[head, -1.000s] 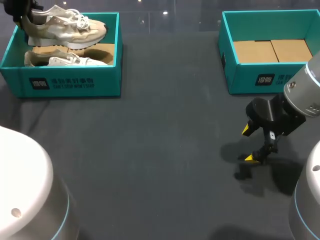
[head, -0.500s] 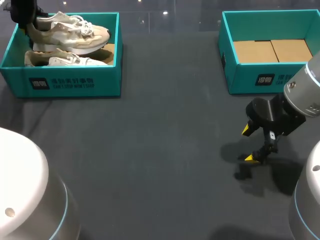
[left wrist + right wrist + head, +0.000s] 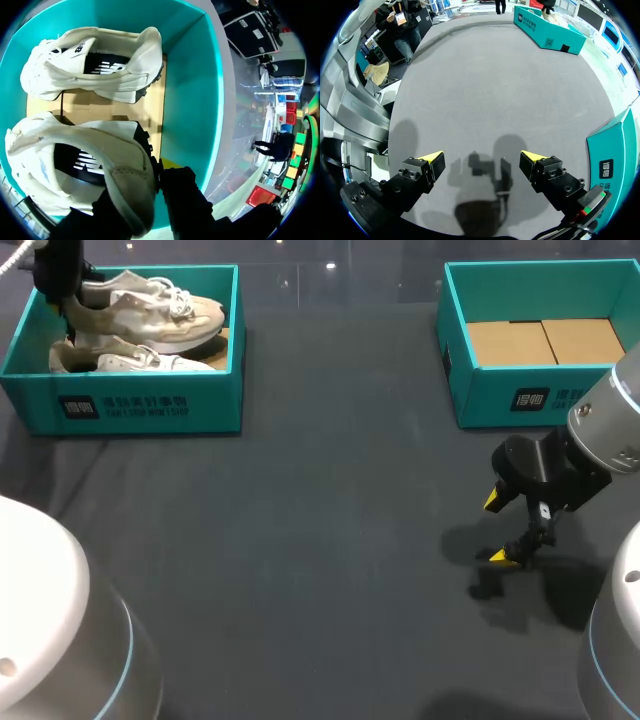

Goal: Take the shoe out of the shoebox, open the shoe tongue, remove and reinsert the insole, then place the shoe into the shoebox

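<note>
**Over the left shoebox, a sneaker held by its heel**

At the far left corner of the table, the cream sneaker (image 3: 150, 308) hangs just above the open teal shoebox (image 3: 150, 412), not yet down on its floor. The left gripper (image 3: 68, 302) has it by the heel collar, one finger inside the shoe and one outside, pinching the rim between them. The sneaker's long axis runs along the box's length, heel at the jaws and toe pointing toward the middle of the table. Under it in the box the second sneaker (image 3: 135, 361) lies on the cardboard floor.

I'd say the lowering into the box is under way, and the toe end is the free end for any helper. That helper, the right gripper (image 3: 497, 530), is well apart, low over the dark table (image 3: 330, 540) in front of the other shoebox (image 3: 500, 400), fingers spread wide on nothing.
</note>
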Controlling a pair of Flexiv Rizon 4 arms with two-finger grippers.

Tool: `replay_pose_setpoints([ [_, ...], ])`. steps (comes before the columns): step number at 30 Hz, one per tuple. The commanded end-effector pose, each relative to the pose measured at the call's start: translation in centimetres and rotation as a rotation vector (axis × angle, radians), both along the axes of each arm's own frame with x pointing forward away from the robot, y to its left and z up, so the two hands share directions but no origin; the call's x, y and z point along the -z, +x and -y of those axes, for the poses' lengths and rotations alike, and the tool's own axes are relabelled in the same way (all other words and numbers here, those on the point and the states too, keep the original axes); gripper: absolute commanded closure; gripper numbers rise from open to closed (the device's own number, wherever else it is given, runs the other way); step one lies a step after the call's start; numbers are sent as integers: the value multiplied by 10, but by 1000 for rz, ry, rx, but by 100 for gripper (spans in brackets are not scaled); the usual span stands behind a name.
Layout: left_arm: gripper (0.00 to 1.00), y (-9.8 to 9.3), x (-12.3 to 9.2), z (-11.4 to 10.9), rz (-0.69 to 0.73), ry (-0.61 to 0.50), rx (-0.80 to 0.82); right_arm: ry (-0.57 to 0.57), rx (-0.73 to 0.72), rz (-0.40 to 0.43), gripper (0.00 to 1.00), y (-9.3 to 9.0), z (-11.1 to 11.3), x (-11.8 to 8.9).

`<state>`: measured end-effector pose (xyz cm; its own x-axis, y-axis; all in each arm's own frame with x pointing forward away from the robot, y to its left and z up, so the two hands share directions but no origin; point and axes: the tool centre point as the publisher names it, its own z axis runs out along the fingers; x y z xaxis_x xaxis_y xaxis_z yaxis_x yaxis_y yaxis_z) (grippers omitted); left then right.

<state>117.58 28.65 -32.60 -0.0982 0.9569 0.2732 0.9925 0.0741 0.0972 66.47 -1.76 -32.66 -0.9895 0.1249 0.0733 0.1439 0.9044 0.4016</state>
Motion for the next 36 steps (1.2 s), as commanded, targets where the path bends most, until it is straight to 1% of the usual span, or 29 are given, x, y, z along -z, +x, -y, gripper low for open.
replay_pose_setpoints([
  [1,100,12,9,1,-13,13,-7,-2,1,2,0,-2,0,-1],
  [13,100,13,26,2,-50,26,17,-2,1,2,0,-2,0,-1],
  [22,100,14,29,7,-50,-3,58,-2,1,2,0,-2,0,-1],
  [27,100,15,35,11,-69,1,74,-2,1,2,0,-2,0,-1],
  [36,100,18,44,10,-98,1,94,-2,1,2,0,-2,0,-1],
])
